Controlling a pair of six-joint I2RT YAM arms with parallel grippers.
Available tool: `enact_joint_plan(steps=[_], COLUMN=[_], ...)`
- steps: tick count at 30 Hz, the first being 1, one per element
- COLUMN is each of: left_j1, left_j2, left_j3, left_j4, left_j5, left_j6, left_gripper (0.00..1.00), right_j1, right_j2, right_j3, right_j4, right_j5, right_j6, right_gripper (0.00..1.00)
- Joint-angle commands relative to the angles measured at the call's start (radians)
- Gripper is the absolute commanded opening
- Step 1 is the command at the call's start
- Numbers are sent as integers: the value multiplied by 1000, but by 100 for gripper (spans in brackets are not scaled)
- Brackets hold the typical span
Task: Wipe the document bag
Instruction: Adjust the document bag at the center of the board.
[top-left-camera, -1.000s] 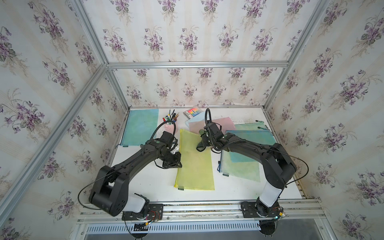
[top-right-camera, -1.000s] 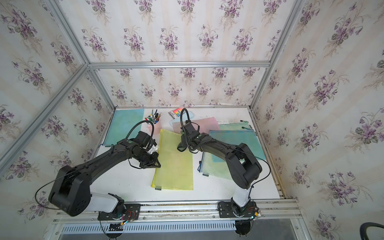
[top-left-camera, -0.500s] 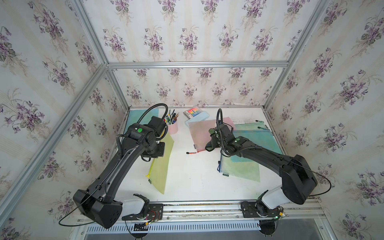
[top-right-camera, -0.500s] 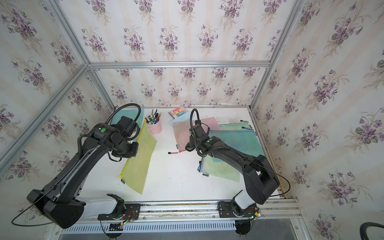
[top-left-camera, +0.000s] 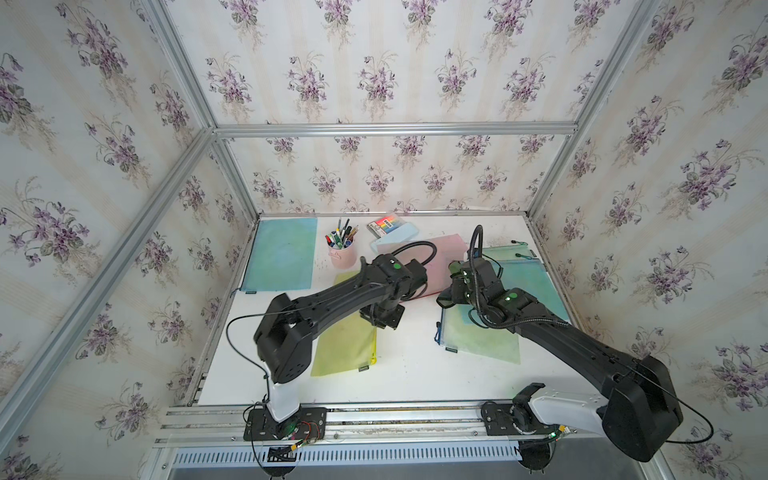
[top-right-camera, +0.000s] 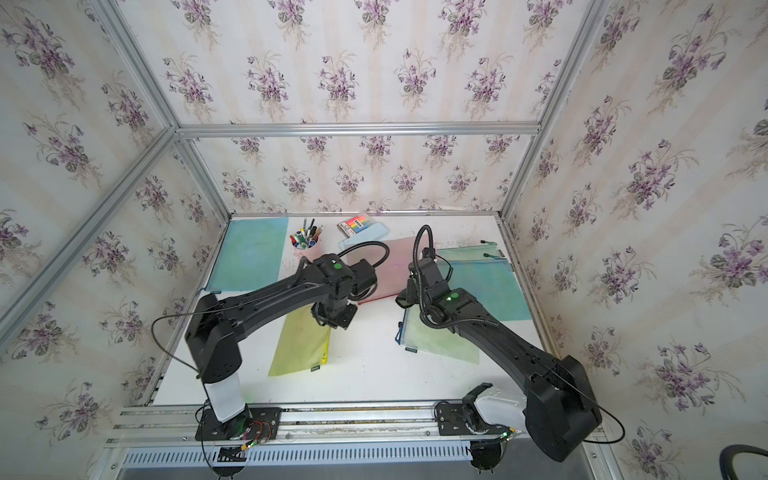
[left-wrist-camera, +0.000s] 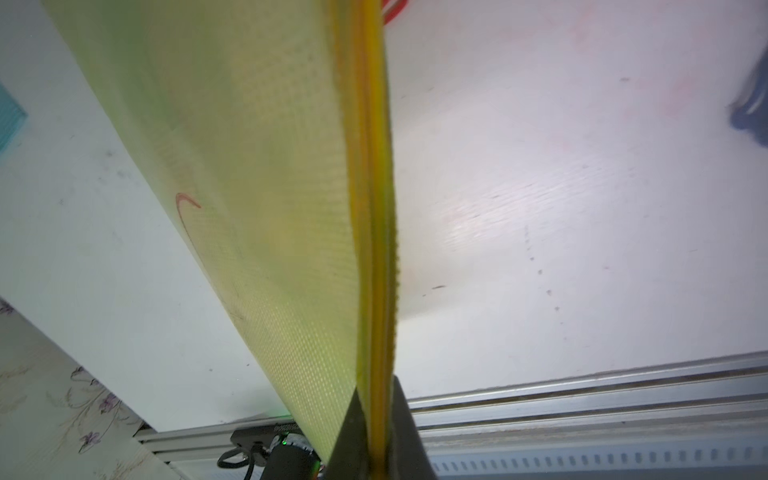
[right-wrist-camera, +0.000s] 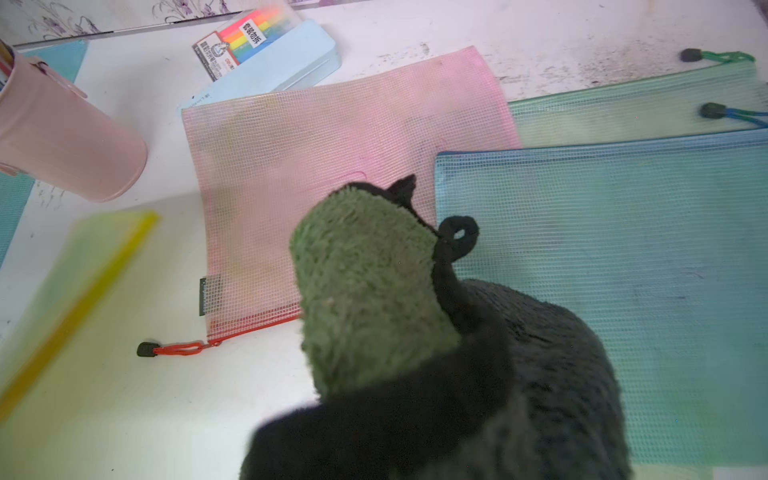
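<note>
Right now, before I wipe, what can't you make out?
- Right gripper: fingers buried under the cloth, right wrist view.
- Yellow bag: one end cut off by the frame edge, left wrist view; blurred in the right wrist view.
- Pink bag: partly behind the left arm, both top views.

- Yellow bag (top-left-camera: 345, 353): 12 o'clock end hidden under left arm (top-left-camera: 328, 301) in both top views. Blurred in the right wrist view and cropped in both wrist views.
- Pink bag (top-left-camera: 451, 251): 9 o'clock side behind the same arm; one corner under cloth (right-wrist-camera: 365, 299).
- Right gripper (top-left-camera: 451, 296): fingers covered by cloth.
- Left gripper (left-wrist-camera: 376, 440): only the fingertips are in frame.
- Pen cup (right-wrist-camera: 62, 137), blue bag (right-wrist-camera: 602, 249): cropped.
- Marker box (top-left-camera: 386, 227): label too small to read in the top views.
</note>
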Motion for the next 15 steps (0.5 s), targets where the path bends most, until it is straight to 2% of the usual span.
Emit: enact_joint_plan(steps=[1, 3, 5, 7, 8, 9, 12, 15], left_j1=[-36, -58, -68, -67, -67, -63, -39, 24], left_j2=[112, 193, 251, 270, 268, 261, 210, 117], left_j3=[106, 197, 245, 233, 223, 215, 193, 119], left_j4=[76, 88, 122, 192, 223, 251, 310, 340], left_j5=[68, 118, 195, 280, 309, 332, 384, 395], left_j6=[-5, 1, 1, -15, -16, -19, -10, 10], left_gripper=[9, 14, 37, 61, 68, 74, 82, 90], right_j1=[-6, -10, -11, -60, -71, -86, -131, -137], right_j2=[-45, -78, -111, -140, -150, -161, -175, -130], right_j3=[-12, -22, -29, -32, -30, -28, -19, 18], right_j4=[-39, -65, -92, -129, -145, -159, -182, -196], right_j5=[40, 57, 77, 96, 100, 102, 85, 44], right_j6=[-9, -18, -29, -42, -48, -57, -86, -101], right_gripper=[13, 13, 13, 13, 14, 13, 14, 14])
